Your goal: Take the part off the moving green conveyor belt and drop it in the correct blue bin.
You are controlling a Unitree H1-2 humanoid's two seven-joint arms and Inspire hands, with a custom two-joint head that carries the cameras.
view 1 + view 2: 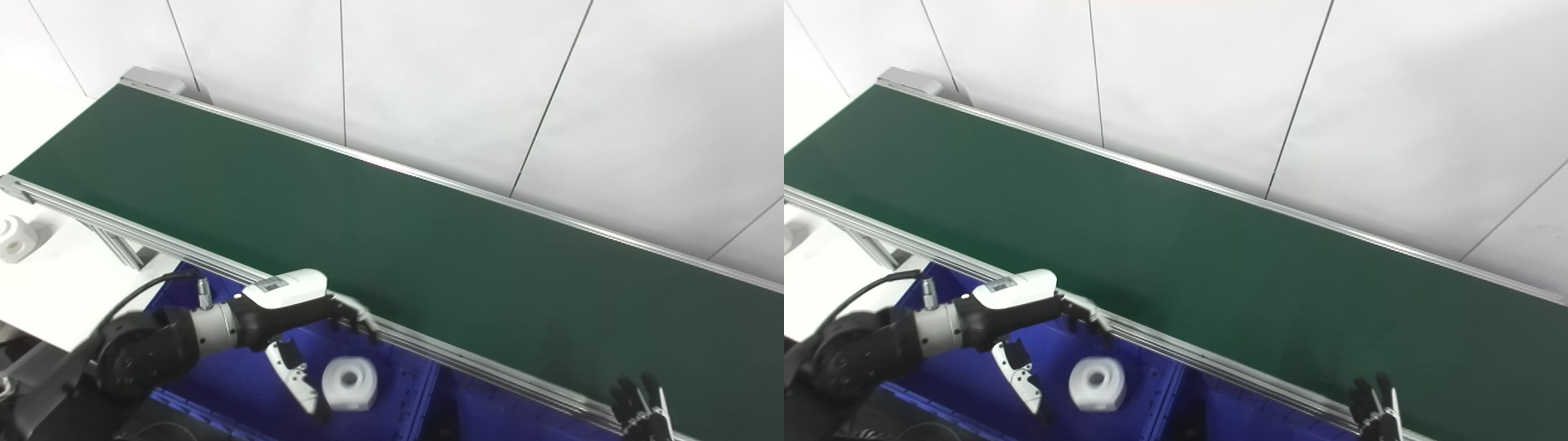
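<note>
Left robot hand (306, 334): we see it spread over the bin (245, 380), fingers apart and holding nothing, so we judge the drop is under way.
Part (350, 383): white, blurred, blocky with a round hole; we find it inside the bin, just beside the thumb.
Belt (392, 239): matte green between ribbed metal rails, bare.
Right robot hand (640, 407): dark fingertips only at the belt's near edge, apart; we judge it waiting.
Surface (55, 282): white; a second white part (15, 237) rests there.

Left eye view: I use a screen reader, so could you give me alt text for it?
A white ring-shaped part sits over a blue bin, just beside the open left robot hand. Behind them an empty green conveyor belt runs diagonally past a white wall. The right robot hand shows only its fingertips at the bottom edge.
</note>
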